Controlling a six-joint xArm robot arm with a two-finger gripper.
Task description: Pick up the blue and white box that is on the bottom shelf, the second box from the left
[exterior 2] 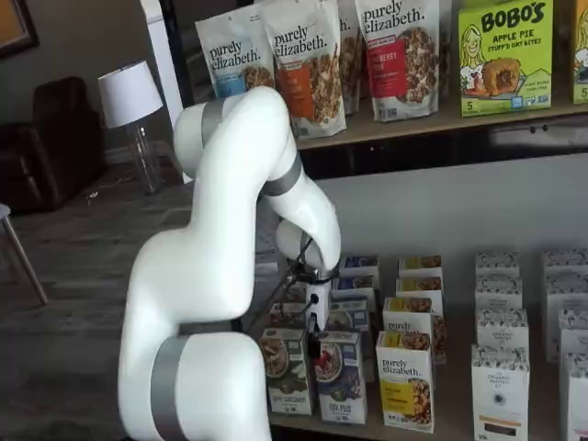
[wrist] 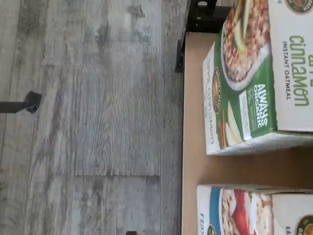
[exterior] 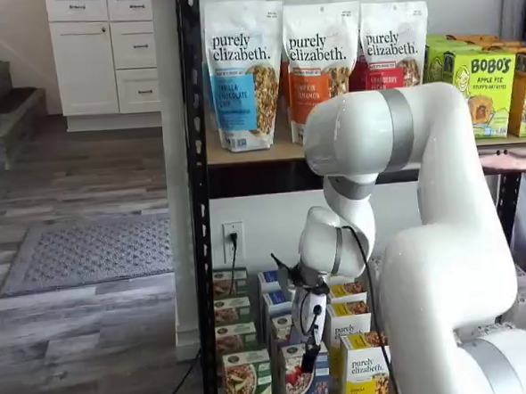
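Observation:
The blue and white box (exterior 2: pixel 338 378) stands upright at the front of the bottom shelf (exterior 2: pixel 452 415), between a green-fronted box (exterior 2: pixel 287 369) and a yellow "purely elizabeth" box (exterior 2: pixel 405 378). Both shelf views show it, lower in one (exterior: pixel 301 384). My gripper (exterior 2: pixel 315 342) hangs with its fingertips just in front of the box, below its top edge, apart from it. Its black fingers (exterior: pixel 309 358) point down, stand open and hold nothing. The wrist view catches one end of the blue and white box (wrist: pixel 234 210) on the tan shelf board (wrist: pixel 195 98), beside the green apple cinnamon oatmeal box (wrist: pixel 254 78).
More rows of small boxes fill the bottom shelf behind and to the right (exterior 2: pixel 501 322). Tall granola bags (exterior: pixel 242 73) stand on the board above. A black steel post (exterior: pixel 202 254) runs down the rack's left side. Grey wood floor (wrist: pixel 98 117) lies in front.

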